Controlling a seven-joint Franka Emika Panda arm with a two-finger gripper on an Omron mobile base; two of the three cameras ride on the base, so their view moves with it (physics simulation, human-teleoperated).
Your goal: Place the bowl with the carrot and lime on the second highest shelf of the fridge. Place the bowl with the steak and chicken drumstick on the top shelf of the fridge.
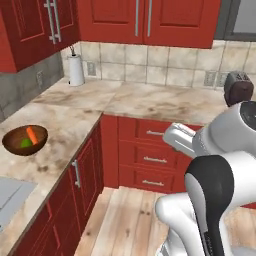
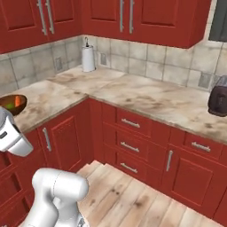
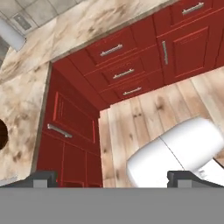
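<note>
One round, glossy dark-brown wooden bowl (image 1: pixel 25 140) sits on the marbled beige counter (image 1: pixel 70 120), on the left leg of the L-shaped worktop, well apart from the corner. Inside it lie a small bright-orange tapered carrot (image 1: pixel 32 135), tilted, and just beside it, toward the near rim, a small bright-green lime (image 1: pixel 25 143). In the right base view the same bowl shows at the far left edge, partly cut off, with orange and green visible inside. In the hand view a dark sliver of its rim shows at the left edge.

The two-finger gripper (image 3: pixel 112 177) hangs over the pale wooden plank floor (image 3: pixel 144 109) in front of the red cabinet drawers (image 3: pixel 118 72), its two dark tips spread wide with nothing between them, far from the bowl.

A white paper-towel roll (image 1: pixel 76 70) stands upright by the tiled wall in the corner, and a dark toaster (image 1: pixel 237 87) rests on the counter's right end.
</note>
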